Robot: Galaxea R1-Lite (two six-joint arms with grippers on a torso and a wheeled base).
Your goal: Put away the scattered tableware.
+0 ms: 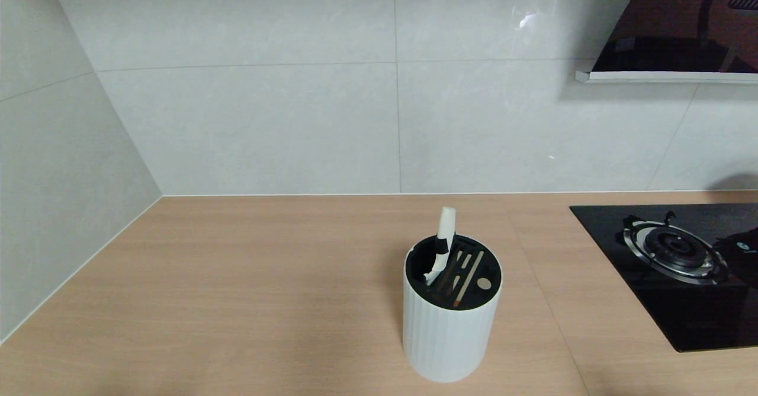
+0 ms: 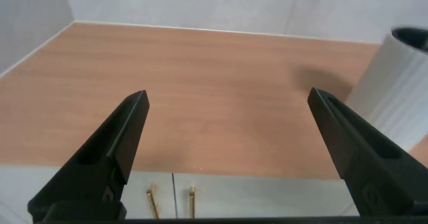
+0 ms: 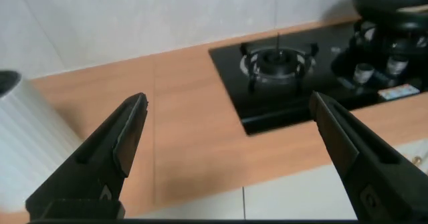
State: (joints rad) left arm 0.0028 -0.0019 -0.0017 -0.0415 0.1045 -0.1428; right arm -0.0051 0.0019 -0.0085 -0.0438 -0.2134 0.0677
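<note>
Ribbed white round holder (image 1: 450, 331), black slotted top, smooth white handle (image 1: 445, 225) poking out, on woodgrain counter (image 1: 266, 301); left gripper (image 2: 227, 95) and right gripper (image 3: 228, 97) both spread wide, empty.

The wooden countertop (image 1: 266, 277) carries a white ribbed utensil holder (image 1: 447, 337) and, near its right, a black hob (image 1: 669, 310).

The left gripper (image 2: 227, 95) hung with its two dark fingers (image 2: 107, 150) spread wide and nothing between them. It sat on the robot's left of the white ribbed holder (image 2: 391, 83), nearer the robot than the holder and clear of it. The right gripper (image 3: 227, 98) mirrored it, its fingers (image 3: 100, 150) equally splayed and empty, on the holder's right side, likewise set back and not touching it.
</note>
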